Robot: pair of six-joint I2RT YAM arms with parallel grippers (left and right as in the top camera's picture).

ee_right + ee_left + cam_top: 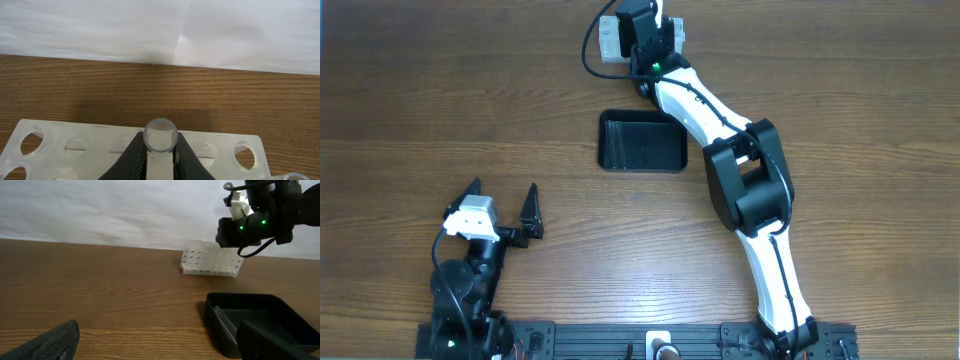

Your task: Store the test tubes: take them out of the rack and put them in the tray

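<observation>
Room to pass between tray (602,140) and rack (212,261), right arm (705,105) over rack

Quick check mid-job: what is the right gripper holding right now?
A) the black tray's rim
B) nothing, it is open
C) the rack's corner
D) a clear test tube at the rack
D: in the right wrist view the right gripper is shut on a clear test tube at the white rack.

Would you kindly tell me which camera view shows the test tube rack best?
The left wrist view: the rack stands almost whole on the table, side holes visible. The right wrist view shows part of its top, with a test tube in the right claw. In the top view the right arm covers most of it.
</observation>
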